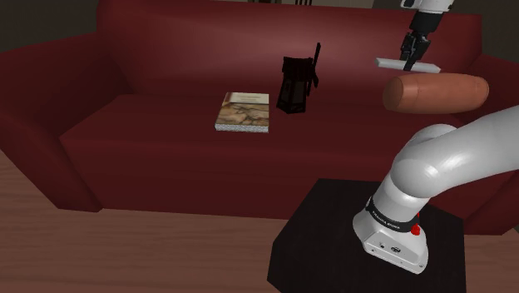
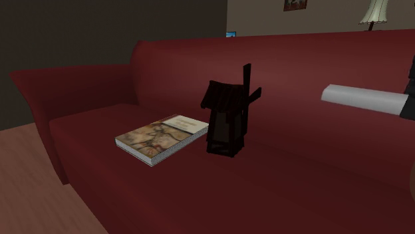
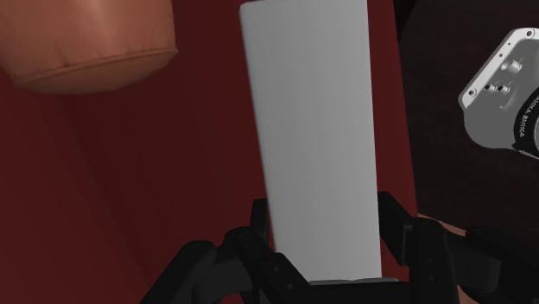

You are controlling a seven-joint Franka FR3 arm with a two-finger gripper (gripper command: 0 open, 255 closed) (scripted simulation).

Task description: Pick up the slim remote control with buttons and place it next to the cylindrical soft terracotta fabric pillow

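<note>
A wide stretch of the sofa seat [image 1: 158, 154] is being left bare at the shoulder view's left and along the front edge. The middle is being taken up by a book [image 1: 244, 111] and, just beside it, an upright black lantern-like object [image 1: 295, 86]. Bare cushion is being left open between that object and the terracotta pillow [image 1: 434, 93]. The air above the seat near the pillow is being occupied by the gripper [image 1: 409, 63] clasping the grey remote [image 1: 389, 62].
</note>
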